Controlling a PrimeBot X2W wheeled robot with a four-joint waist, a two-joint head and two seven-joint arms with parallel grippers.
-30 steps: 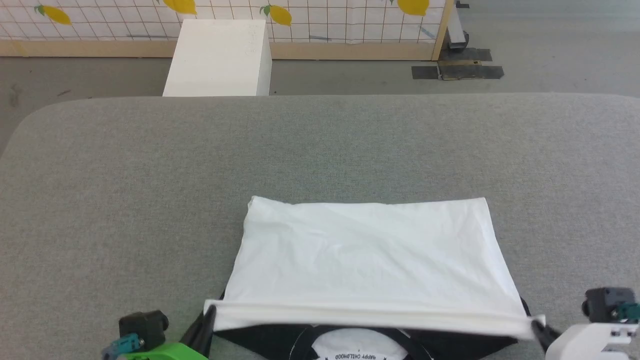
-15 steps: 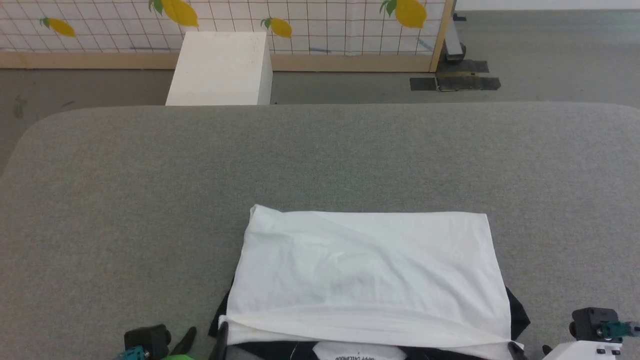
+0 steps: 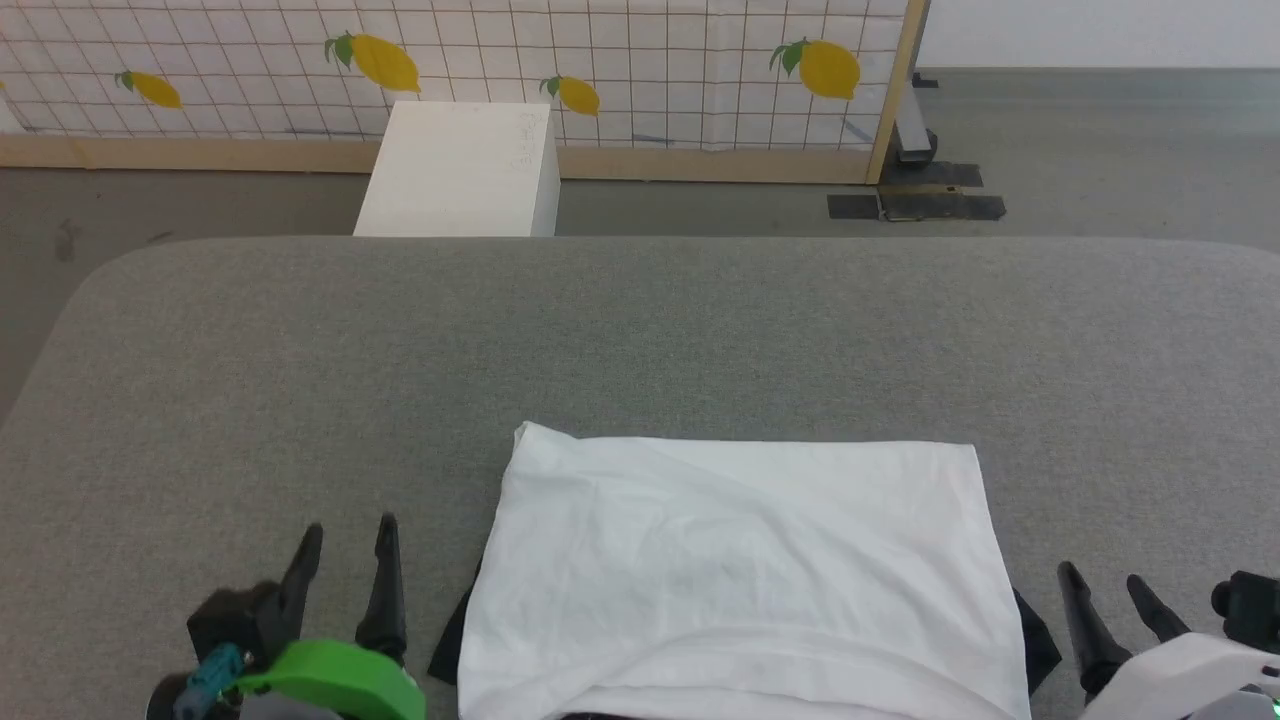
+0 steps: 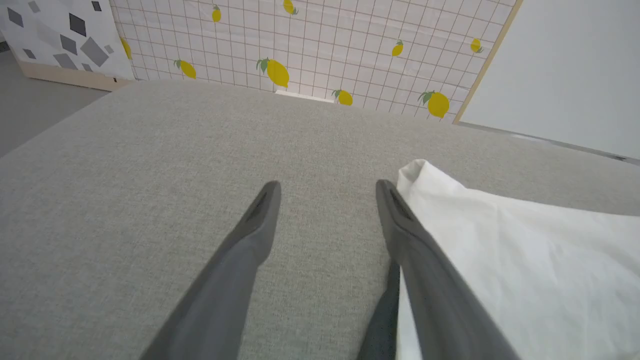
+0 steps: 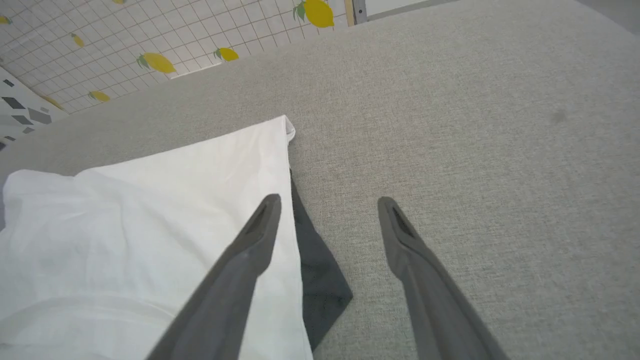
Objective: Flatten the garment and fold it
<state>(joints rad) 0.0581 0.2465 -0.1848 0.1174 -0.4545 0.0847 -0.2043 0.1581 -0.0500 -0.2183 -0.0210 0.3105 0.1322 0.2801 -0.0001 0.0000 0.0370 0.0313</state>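
The garment [image 3: 740, 570] lies folded on the grey table as a white rectangle, with bits of black sleeve poking out at its lower left and right edges. My left gripper [image 3: 345, 535] stands open just left of the garment, nothing between its fingers. In the left wrist view the left gripper [image 4: 327, 187] hovers over bare table with the garment's white corner [image 4: 500, 250] beside the right finger. My right gripper [image 3: 1105, 582] stands open just right of the garment. In the right wrist view the right gripper [image 5: 330, 202] is over the garment [image 5: 150, 225] edge and a black sleeve tip [image 5: 320, 280].
The grey fabric-covered table [image 3: 640, 340] stretches wide beyond the garment, with rounded corners. A white box [image 3: 460, 170] stands on the floor behind the far edge. A lemon-print panel [image 3: 450, 70] with a wooden frame runs along the back.
Both grippers have let go of the folded-over hem and opened, and drawn out to the garment's sides. The white layer now lies flat over the collar. The camera has tilted up.
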